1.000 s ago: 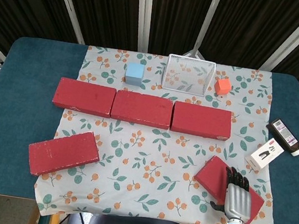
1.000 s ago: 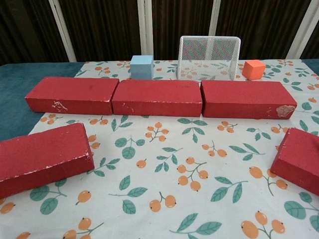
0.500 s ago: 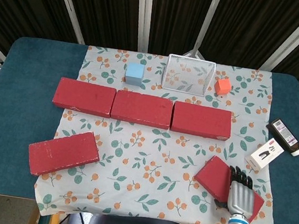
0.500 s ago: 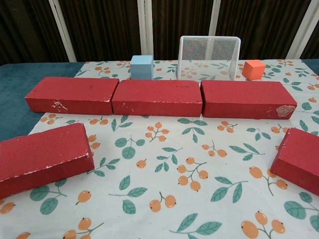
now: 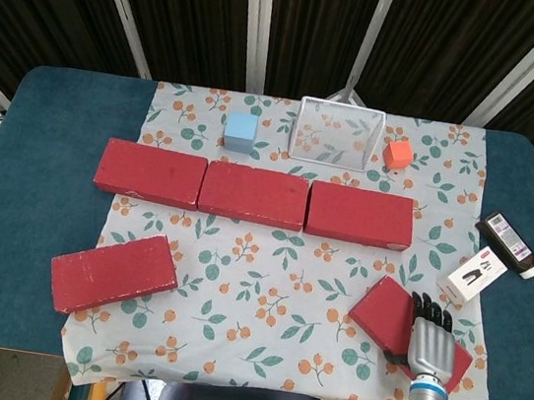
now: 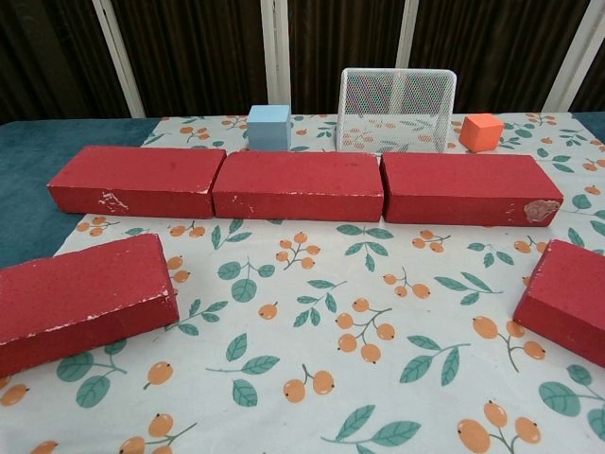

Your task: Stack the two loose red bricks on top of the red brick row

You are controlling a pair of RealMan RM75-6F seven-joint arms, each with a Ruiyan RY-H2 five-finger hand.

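Observation:
Three red bricks lie end to end as a row across the cloth: left point(image 5: 149, 173), middle point(image 5: 253, 195), right point(image 5: 359, 215). One loose red brick point(image 5: 114, 273) lies slanted at the front left, also in the chest view point(image 6: 80, 298). The other loose red brick point(image 5: 383, 311) lies slanted at the front right, cut by the chest view's edge point(image 6: 567, 298). My right hand point(image 5: 431, 344) lies over this brick's near end, fingers across its top and thumb at its near side, not gripping it. The left hand shows only at the head view's left edge.
Behind the row stand a light blue cube point(image 5: 241, 130), a white wire basket point(image 5: 337, 133) and an orange cube point(image 5: 398, 154). A brown bottle point(image 5: 509, 244) lies on the blue table to the right of the floral cloth point(image 5: 274, 291), and a small white box on the cloth's right edge.
My right hand has slid a little further onto the right loose brick. In the chest view that brick has hardly shifted.

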